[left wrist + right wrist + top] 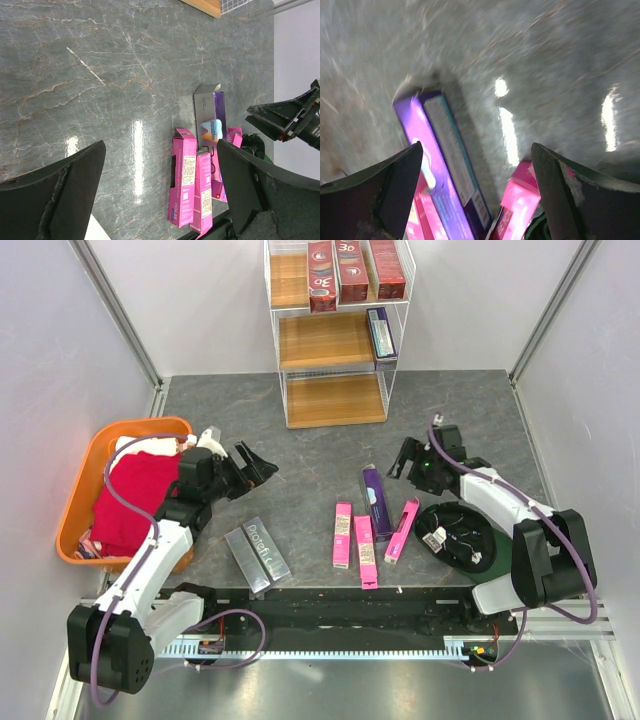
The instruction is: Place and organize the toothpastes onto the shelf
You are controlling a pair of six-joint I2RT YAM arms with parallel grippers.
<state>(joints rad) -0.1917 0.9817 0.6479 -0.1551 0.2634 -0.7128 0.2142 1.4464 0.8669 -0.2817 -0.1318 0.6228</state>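
Bright, even overhead light; shadows short and soft. Top view sharp edge to edge. Left wrist view crisp, with white glare streaks on the grey tabletop (pixel 100 100) toward 7 o'clock. Right wrist view smeared by motion blur: purple box (pixel 445 165) soft-edged, glare patches from centre out to 3 o'clock.

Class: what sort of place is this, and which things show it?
Likely a robot lab test cell: bare white panels wall in the table, and a small shelf stands as a prop.
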